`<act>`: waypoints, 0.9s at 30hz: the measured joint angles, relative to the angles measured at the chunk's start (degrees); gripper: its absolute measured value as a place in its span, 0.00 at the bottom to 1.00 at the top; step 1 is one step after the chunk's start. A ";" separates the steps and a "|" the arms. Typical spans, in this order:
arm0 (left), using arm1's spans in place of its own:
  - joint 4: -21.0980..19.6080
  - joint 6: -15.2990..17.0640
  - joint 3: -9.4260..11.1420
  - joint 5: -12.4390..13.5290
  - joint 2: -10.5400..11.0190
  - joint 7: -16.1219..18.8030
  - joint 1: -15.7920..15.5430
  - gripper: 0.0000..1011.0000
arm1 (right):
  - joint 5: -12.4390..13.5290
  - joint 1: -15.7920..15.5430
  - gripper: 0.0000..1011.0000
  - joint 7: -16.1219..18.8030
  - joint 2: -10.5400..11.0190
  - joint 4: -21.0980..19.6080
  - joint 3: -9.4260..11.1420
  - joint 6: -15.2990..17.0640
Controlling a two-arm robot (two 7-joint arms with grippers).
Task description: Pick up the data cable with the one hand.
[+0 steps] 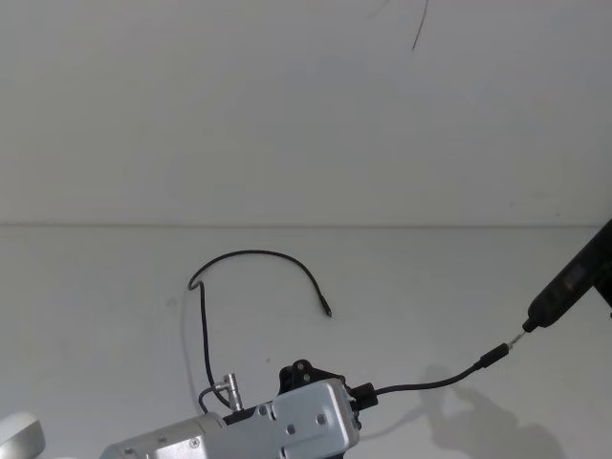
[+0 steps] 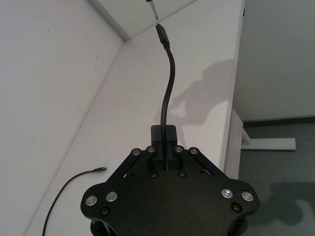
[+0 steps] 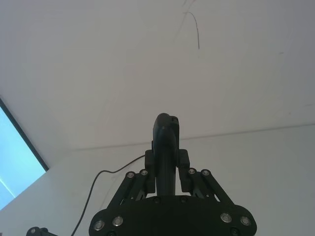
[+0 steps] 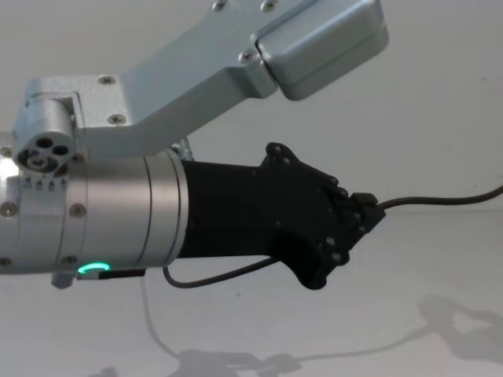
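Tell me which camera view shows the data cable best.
The head view: the data cable loops across the table, passes through the shut left gripper and ends near the right gripper's tip. The left wrist view shows the clamped end rising from the fingers, the chest view a short stretch leaving the gripper, the right wrist view one curve.

A bare test lab or office room: a plain white table (image 2: pixel 206 73) against a blank white wall (image 1: pixel 287 105), grey-green carpet floor (image 2: pixel 280 187) beneath the white table leg (image 2: pixel 268 143), beyond the left gripper (image 2: pixel 166 142).
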 joint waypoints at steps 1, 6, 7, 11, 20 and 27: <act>0.00 0.00 0.00 0.00 0.00 0.00 0.00 0.04 | 0.00 -0.07 0.27 -0.05 0.00 -0.01 0.01 -0.05; 0.00 0.00 0.00 0.00 0.00 0.00 0.00 0.04 | 0.00 -0.41 0.27 -0.19 0.03 -0.06 0.01 -0.54; 0.00 0.00 0.00 0.00 0.00 0.00 0.00 0.04 | 0.00 -0.50 0.27 -0.24 0.03 -0.06 0.00 -0.79; 0.00 0.00 0.00 0.00 0.00 0.00 0.00 0.04 | -0.03 -0.68 0.27 -0.32 0.05 -0.04 -0.06 -1.32; 0.01 0.00 0.00 0.00 0.00 0.00 0.00 0.04 | -0.15 -0.91 0.27 -0.42 0.16 0.49 -0.20 -2.38; 0.01 0.00 0.00 0.00 0.00 0.00 0.00 0.04 | -0.14 -1.06 0.27 -0.56 0.19 0.83 -0.45 -3.01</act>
